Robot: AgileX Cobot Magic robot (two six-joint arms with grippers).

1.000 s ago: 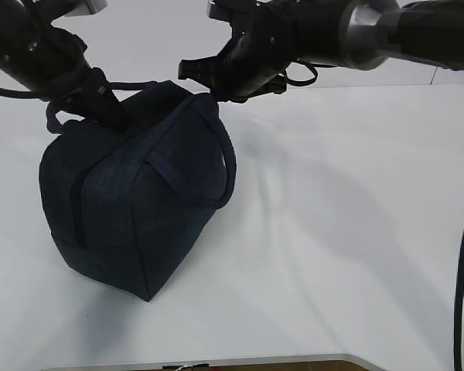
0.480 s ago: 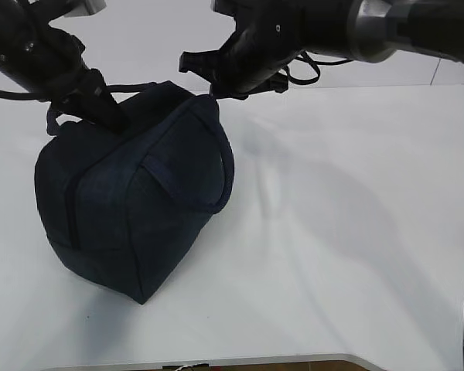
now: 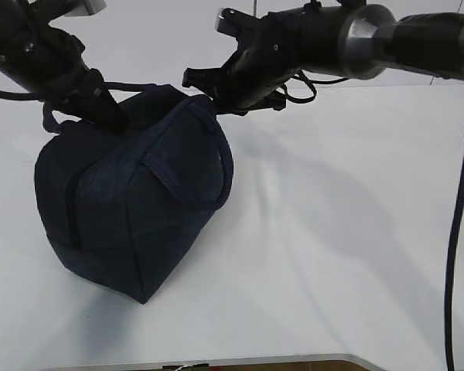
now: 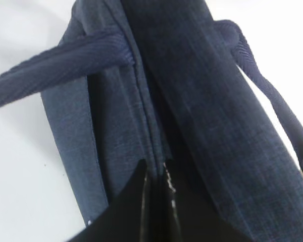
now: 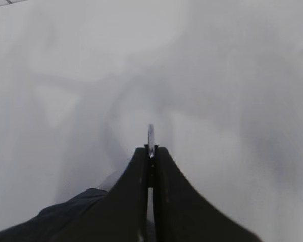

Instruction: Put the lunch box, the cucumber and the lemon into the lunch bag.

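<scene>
We saw the lunch bag (image 3: 131, 209) standing left on the table (image 3: 340, 255); our left gripper (image 4: 156, 174) pinched its top seam, our right gripper (image 5: 150, 148) clamped its silver ring pull (image 5: 150, 133) at the far-right end.

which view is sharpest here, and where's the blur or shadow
Exterior view: sharpest, with the lunch bag crisp and soft shadows on the white table to its right. Left wrist view: the bag's weave is clear, though the left gripper is near-black with small glints. Right wrist view: hazy grey table with blurred shadows behind the right gripper.
</scene>
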